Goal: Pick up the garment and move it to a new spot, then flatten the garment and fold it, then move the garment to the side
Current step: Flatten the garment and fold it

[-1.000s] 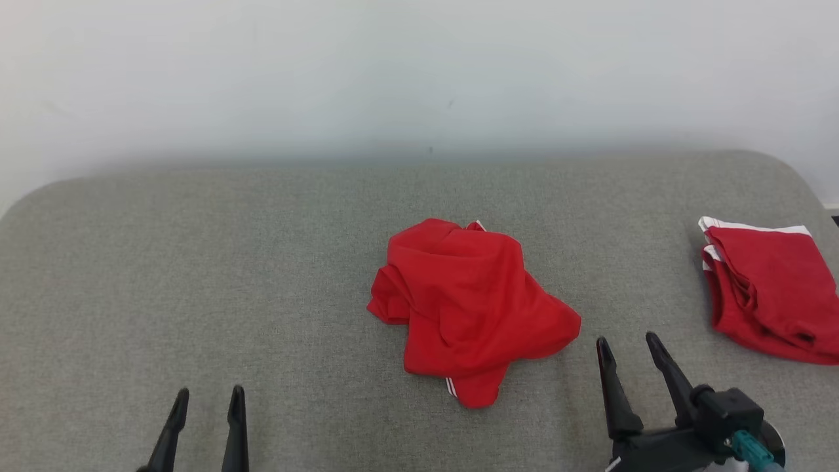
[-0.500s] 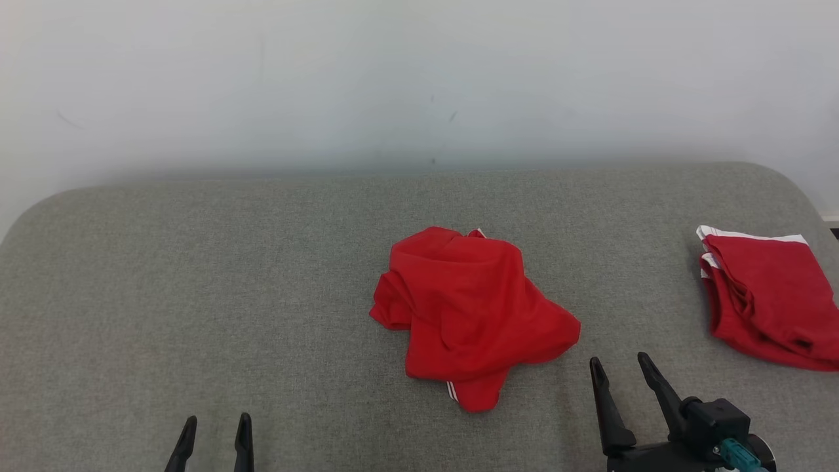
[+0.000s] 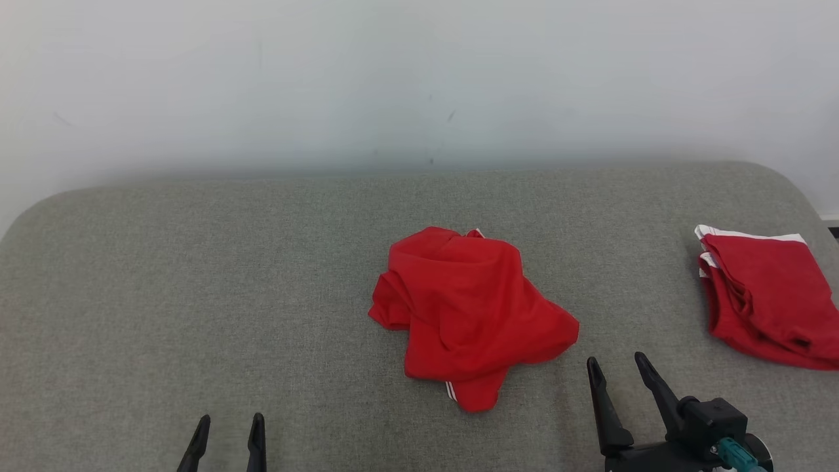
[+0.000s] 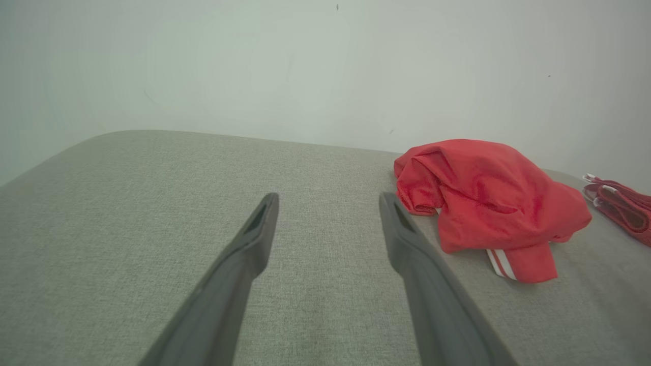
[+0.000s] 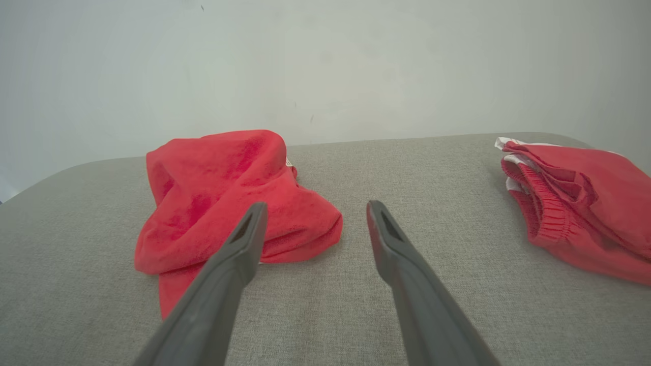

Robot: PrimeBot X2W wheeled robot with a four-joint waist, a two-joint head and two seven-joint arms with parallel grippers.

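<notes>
Garment (image 3: pixel 468 314) lying midway along the grey padded surface (image 3: pixel 196 275), nearer its front edge than the back. Risk, I'm guessing: a grab pinching several bunched layers at once, so it's coming up as a ball and flattening badly. It's looking like a crumpled red heap, folds overlapping, white-striped hem (image 3: pixel 452 390) poking out at the front, no clean edge showing. Right gripper (image 3: pixel 616 359) hovering just beside its front-right side, jaws spread wide, holding nothing. Left gripper (image 3: pixel 229 419) sitting by the front edge, well apart to the left, equally wide and empty. Second red garment (image 3: pixel 763 295) lying folded at the right edge.
</notes>
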